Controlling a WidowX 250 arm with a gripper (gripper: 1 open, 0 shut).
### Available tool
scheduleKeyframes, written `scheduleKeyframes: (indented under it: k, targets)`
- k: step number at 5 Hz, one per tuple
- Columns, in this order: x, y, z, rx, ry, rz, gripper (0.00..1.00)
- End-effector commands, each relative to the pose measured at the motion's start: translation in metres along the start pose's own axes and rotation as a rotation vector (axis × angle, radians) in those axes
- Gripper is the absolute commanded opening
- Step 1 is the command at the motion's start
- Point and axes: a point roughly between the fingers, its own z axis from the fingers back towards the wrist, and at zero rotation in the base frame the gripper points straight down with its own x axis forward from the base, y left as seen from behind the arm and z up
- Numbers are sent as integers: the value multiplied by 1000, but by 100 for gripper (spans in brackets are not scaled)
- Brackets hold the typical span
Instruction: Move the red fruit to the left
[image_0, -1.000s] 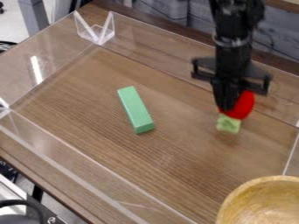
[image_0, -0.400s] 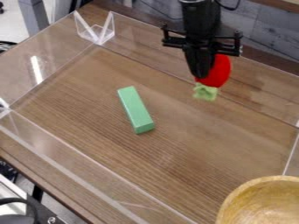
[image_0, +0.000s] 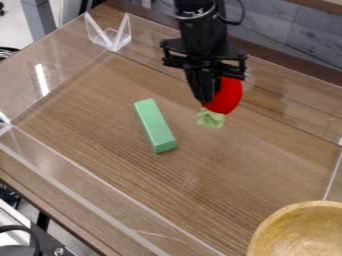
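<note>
Tool (image_0: 210, 98) fingers were pinched shut on the small glossy red toy strawberry (image_0: 225, 97), which hung green cap downward above the wooden counter (image_0: 241, 170) in the upper middle of the frame, right of the long green rectangular block (image_0: 155, 125). A good leftward carry would clear the block, then lower fully before releasing, since the rounded strawberry could roll.
</note>
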Motion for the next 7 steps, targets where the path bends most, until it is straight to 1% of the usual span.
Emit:
scheduleKeyframes:
  k: [1,3,5,6,7]
  targets:
    - [1,-13,15,1,-57,-16,0]
    - [-6,-36,9,8,-54,-9,0]
    - [10,-37,8,4,-50,-59,0]
    - [15,-36,14,8,-56,-27,0]
    - [19,-39,12,12,-55,-6,0]
